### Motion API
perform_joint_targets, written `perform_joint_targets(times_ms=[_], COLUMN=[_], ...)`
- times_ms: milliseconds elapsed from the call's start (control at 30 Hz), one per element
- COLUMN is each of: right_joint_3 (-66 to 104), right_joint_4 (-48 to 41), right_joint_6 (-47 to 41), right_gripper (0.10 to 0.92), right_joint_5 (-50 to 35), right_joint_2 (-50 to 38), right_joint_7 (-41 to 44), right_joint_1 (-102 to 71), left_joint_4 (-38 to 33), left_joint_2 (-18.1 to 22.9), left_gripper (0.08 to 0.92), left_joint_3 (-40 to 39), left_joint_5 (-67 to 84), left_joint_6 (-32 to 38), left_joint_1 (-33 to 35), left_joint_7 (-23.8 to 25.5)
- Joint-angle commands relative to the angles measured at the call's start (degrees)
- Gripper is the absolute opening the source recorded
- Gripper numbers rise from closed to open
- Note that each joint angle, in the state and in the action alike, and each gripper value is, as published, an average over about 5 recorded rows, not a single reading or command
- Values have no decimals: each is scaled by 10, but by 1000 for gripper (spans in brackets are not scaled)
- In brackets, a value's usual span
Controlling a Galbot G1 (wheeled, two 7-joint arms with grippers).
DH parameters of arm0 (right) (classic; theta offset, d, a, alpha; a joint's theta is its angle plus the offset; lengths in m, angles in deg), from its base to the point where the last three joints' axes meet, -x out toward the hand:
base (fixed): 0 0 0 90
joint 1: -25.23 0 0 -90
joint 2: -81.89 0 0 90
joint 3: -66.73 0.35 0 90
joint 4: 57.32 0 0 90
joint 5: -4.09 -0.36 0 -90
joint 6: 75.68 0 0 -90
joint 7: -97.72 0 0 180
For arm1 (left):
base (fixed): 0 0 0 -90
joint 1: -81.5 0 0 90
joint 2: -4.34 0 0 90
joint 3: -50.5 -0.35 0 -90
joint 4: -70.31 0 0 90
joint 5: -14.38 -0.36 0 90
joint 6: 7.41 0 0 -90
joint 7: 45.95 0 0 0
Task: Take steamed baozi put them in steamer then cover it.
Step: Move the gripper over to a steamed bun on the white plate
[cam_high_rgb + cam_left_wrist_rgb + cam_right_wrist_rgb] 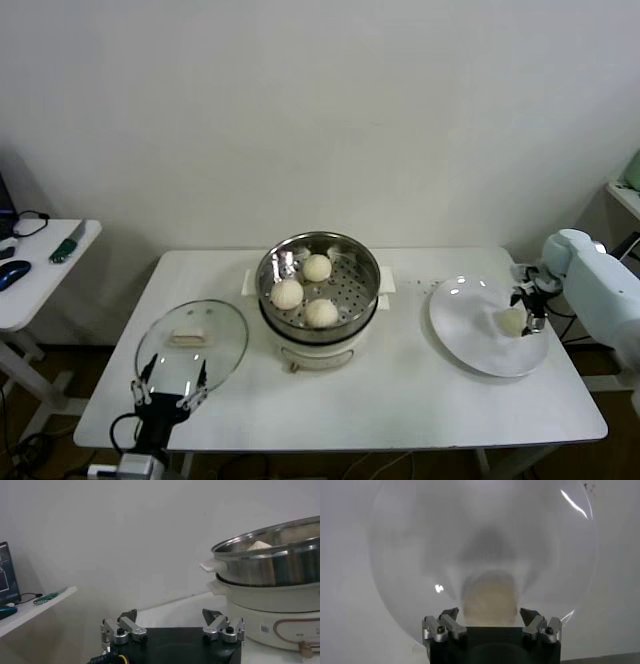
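Three steamed baozi (317, 267) lie in the shiny steamer (320, 236) on its white pot base at the table's middle. A fourth baozi (513, 321) rests on the white plate (470, 320) at the right. My right gripper (528, 308) is open and straddles it. In the right wrist view this baozi (489, 600) sits between the spread fingers (447, 616) of the right gripper (490, 615), with a gap on each side. The cover (225, 345), a glass lid with a cream handle, lies flat at the left. My left gripper (172, 375) waits open at its near edge.
In the left wrist view the left gripper (171, 616) faces the wall, with the steamer (280, 565) and pot base (270, 615) off to the right. A side table (40, 280) with small items stands at the far left. The table's front edge runs just behind my left gripper.
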State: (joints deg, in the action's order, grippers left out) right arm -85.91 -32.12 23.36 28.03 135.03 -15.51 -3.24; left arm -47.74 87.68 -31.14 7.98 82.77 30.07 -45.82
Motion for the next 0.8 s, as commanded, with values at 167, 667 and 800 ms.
perform_joint_targets(times_ms=[167, 667, 800], right_joint_3=[52, 56, 56], right_joint_4=[-75, -79, -78], right_joint_6=[22, 23, 24], right_gripper=[823, 785, 738], right_joint_5=[61, 64, 61], right_joint_2=[44, 46, 45], right_joint_7=[-2, 7, 8], right_joint_1=[8, 6, 11], left_joint_4=[1, 1, -1], left_joint_2=[2, 3, 3], left_gripper=[823, 823, 823], left_joint_3=[0, 0, -1], left_joint_5=[-2, -3, -7], left_joint_6=[2, 2, 2], left_joint_1=[2, 3, 3], left_joint_7=[-1, -1, -1])
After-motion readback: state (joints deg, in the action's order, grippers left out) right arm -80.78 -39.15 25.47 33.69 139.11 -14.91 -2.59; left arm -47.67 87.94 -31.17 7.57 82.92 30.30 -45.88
